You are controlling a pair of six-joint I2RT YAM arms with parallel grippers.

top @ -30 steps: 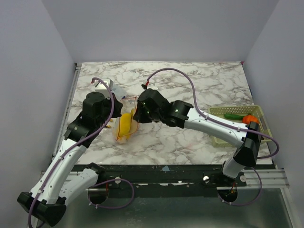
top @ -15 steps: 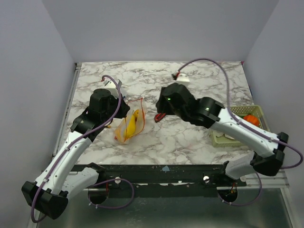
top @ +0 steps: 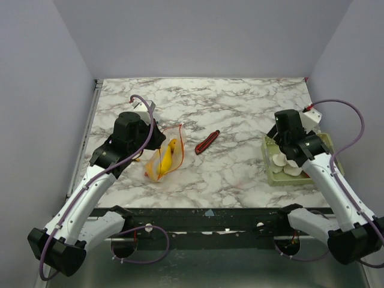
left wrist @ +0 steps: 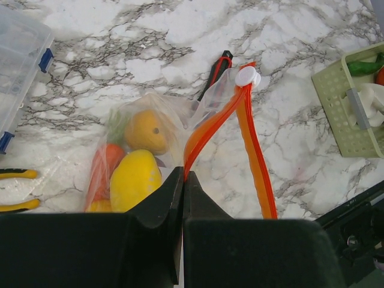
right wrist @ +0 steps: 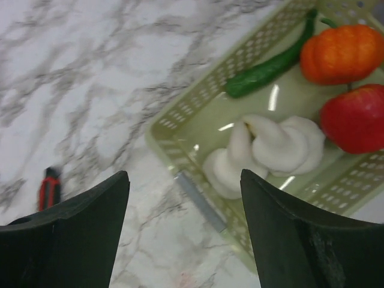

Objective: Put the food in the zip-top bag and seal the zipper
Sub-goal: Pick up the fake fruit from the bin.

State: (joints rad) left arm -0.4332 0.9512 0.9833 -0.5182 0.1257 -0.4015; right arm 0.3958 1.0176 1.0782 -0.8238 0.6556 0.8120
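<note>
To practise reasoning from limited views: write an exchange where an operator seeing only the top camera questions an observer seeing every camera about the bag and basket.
Operator: What is in the bag besides the yellow piece?
Observer: The left wrist view shows a round orange fruit next to it.
Operator: What does the right arm hide in the basket?
Observer: The right wrist view shows a pumpkin, an apple and a cucumber beside the white pieces.

top external high behind the arm bases, looking down on the whole marble table, left wrist close over the zip-top bag, facing outward, right wrist near above the green basket, all three views share the red-and-black stick
</note>
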